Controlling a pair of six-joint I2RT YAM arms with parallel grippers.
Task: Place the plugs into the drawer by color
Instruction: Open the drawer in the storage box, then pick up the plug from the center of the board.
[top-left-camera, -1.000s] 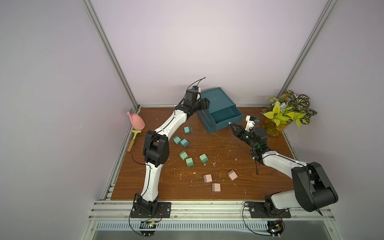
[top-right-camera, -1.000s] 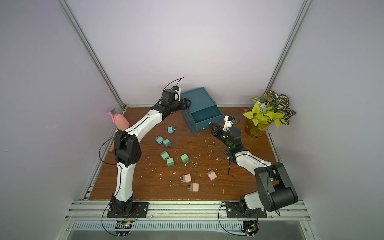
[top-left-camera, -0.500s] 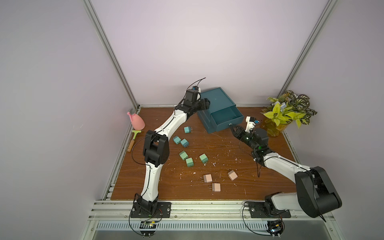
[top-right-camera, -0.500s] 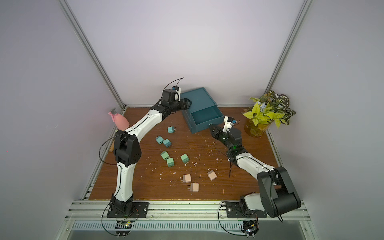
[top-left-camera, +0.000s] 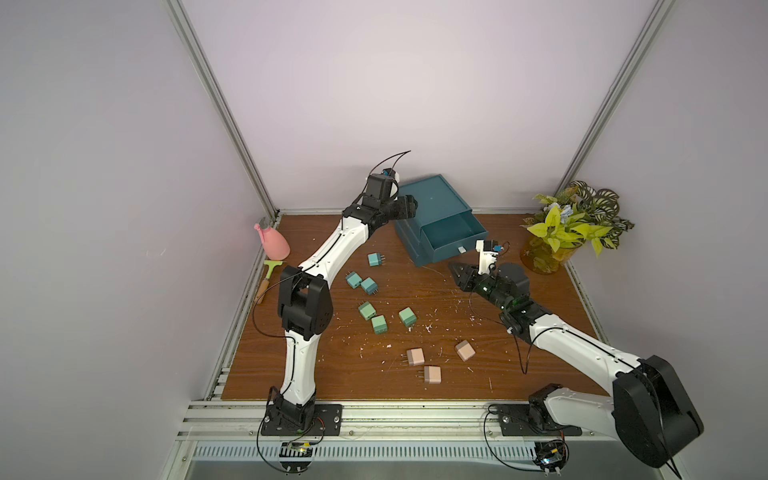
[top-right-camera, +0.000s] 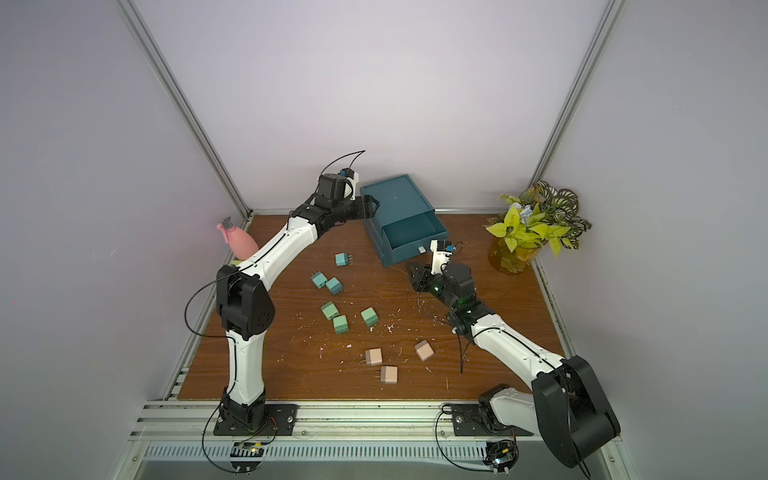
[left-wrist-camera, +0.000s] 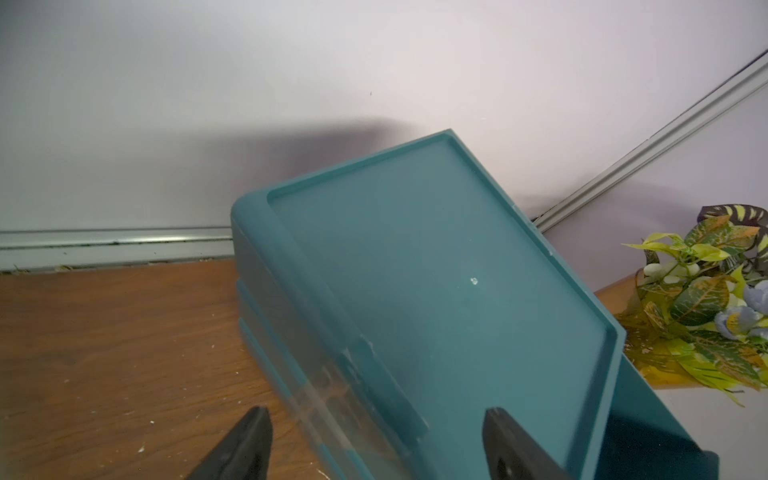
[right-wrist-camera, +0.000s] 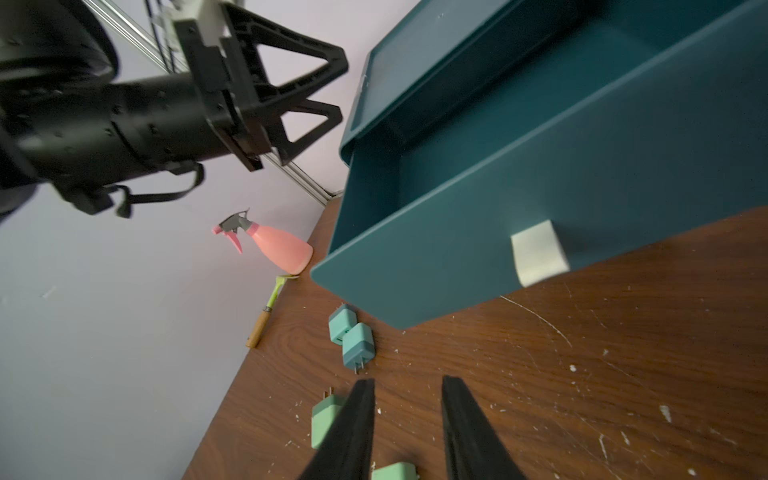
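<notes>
Nine plugs (top-left-camera: 407, 317) lie loose on the wooden table (top-left-camera: 353, 386), none stowed. The teal-blue plugs (top-left-camera: 368, 286) are nearest the left arm, the green plugs (top-left-camera: 378, 324) next toward the bases, and the beige-pink plugs (top-left-camera: 432, 375) nearest them. The teal-blue and green ones sit to the left of the right gripper (top-left-camera: 455, 269).

Drawer chest (top-left-camera: 432, 198): three tiers. The top drawer (top-left-camera: 444, 254) is pulled out, its visible interior bare. The lower two are shut, contents hidden.

Right gripper: just short of the white tab handle (top-left-camera: 461, 249), not touching it, fingers slightly parted with nothing between them.

Left gripper (top-left-camera: 411, 205): at the chest's top left edge, fingers spread wide, grasping nothing. Contact with the chest cannot be told.

Step, as judged: drawer opened, sorting not begun. The next move calls for a descent onto one plug, fingers closing across its body clear of the prongs, then a lift over the drawer's front wall.

Periphery: pink spray bottle (top-left-camera: 274, 244) and wood-handled brush (top-left-camera: 266, 278) beyond the left arm; potted plant (top-left-camera: 569, 226) beyond the right gripper.
</notes>
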